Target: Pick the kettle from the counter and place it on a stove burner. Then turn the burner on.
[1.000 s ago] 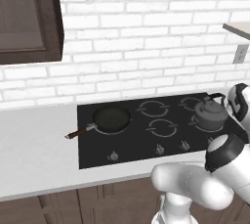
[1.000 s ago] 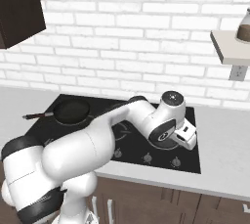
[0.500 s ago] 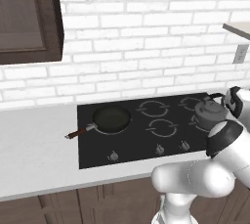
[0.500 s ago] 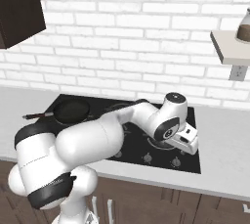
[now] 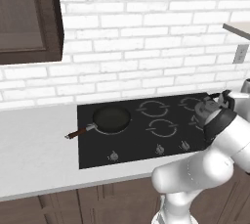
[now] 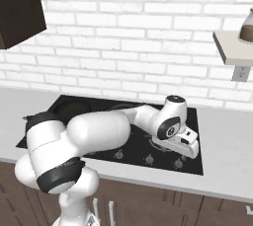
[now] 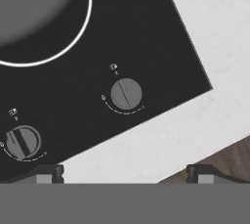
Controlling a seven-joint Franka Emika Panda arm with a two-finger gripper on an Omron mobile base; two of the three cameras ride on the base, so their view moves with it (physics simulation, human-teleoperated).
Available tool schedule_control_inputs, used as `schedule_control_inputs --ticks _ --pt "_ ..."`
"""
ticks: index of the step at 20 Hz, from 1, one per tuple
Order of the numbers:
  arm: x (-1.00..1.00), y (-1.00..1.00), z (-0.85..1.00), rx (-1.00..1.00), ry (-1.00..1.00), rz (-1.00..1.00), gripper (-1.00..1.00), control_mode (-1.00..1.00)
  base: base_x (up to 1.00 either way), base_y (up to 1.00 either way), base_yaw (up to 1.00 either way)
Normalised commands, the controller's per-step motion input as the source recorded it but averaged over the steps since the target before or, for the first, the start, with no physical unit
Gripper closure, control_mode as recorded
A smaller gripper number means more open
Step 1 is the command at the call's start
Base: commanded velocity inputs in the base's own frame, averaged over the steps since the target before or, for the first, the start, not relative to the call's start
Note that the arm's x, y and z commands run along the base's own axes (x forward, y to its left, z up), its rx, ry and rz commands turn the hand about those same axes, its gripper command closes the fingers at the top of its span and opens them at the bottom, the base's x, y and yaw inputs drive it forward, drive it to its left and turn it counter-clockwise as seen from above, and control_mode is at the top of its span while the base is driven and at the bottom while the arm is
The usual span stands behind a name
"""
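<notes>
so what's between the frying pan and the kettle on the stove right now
In the left base view, the frying pan and the kettle have bare black stove glass between them, marked by two white ring burners, with nothing standing on them.

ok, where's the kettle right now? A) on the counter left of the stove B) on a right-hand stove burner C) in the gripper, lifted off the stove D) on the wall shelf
B. In the left base view the kettle sits on the black stove at its right end, partly behind the arm, while the hand view shows the gripper with nothing between its tips, over the front knobs.
</notes>
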Motion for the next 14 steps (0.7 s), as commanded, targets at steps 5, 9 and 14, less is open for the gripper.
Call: schedule_control_inputs --ticks 5,9,14 --pt "0.16 -0.07 -0.31 0.00 -0.01 0.09 -1.00 -1.00 0.00 0.00 0.00" --pt "0.26 -0.24 -0.32 0.00 -0.12 0.09 -1.00 -1.00 0.00 0.00 0.00" --pt "0.16 -0.25 -0.29 0.00 -0.05 0.07 -1.00 -1.00 0.00 0.00 0.00"
